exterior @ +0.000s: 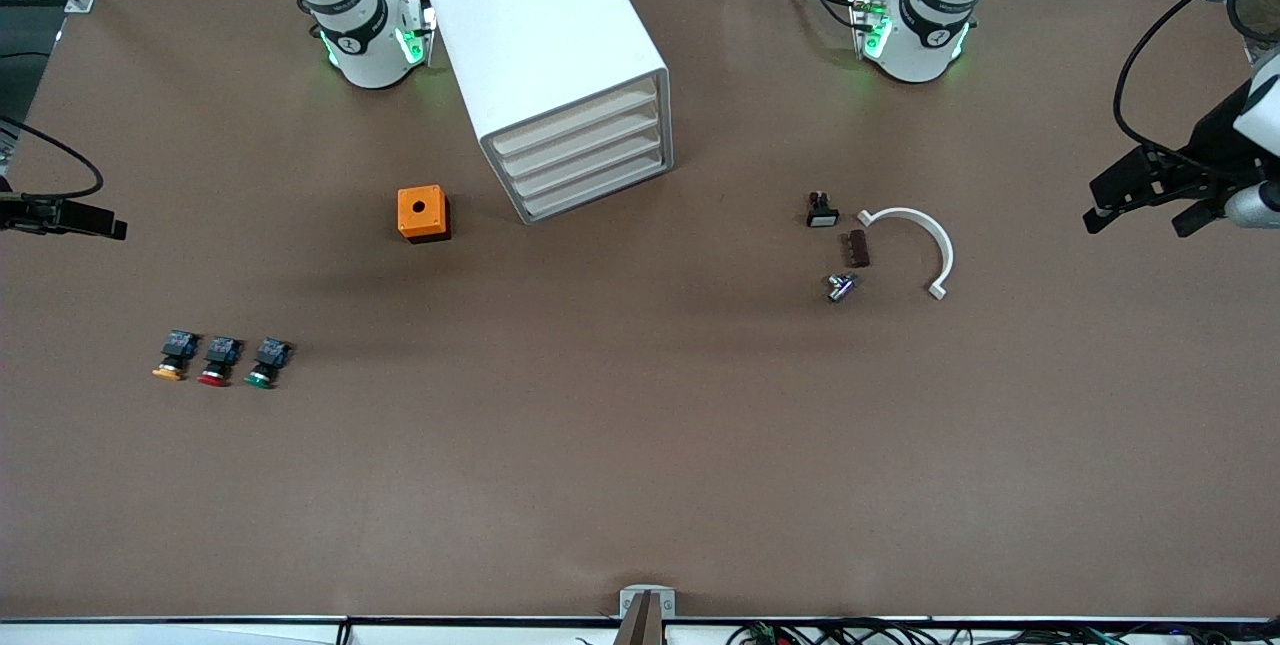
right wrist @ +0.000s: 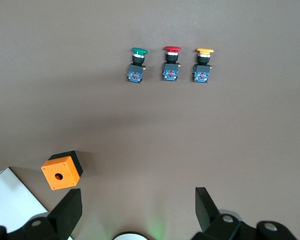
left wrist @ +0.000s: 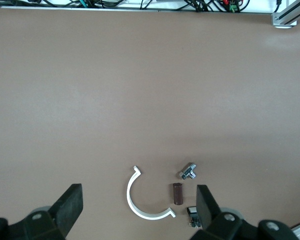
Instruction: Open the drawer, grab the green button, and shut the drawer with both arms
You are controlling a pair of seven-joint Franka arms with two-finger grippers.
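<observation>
brown paper is covering the whole counter (exterior: pixel 640 485), and we are looking down on it from high up. we are only just starting. the white drawer box (exterior: pixel 560 65) is standing between the two arm bases, and all four drawers are looking shut. so we think the first step, opening a drawer, is not done yet.

our left hand (left wrist: pixel 140 210) is hanging in the air at the left arm's end of the counter, with its fingers spread wide and nothing in them. our right hand (right wrist: pixel 137 210) is hanging at the right arm's end, also spread wide and holding nothing. the left arm is moving and the right arm is waiting.

next we are thinking one hand needs to go to the front of the drawer box and hook a drawer edge to pull it out. the edges are looking thin, so the fingers will need to line up well.

the button (exterior: pixel 266 362) is lying on its side on the counter, not in a drawer. it is nearer to the front camera than the orange box (exterior: pixel 423 213). it has a round green cap and a black and blue blocky body. it is sitting just beside the red button (exterior: pixel 217 361), and the orange-capped button (exterior: pixel 174 357) is next in the row. near the left arm's end, a white curved piece (exterior: pixel 925 245) and some small parts are lying.
</observation>
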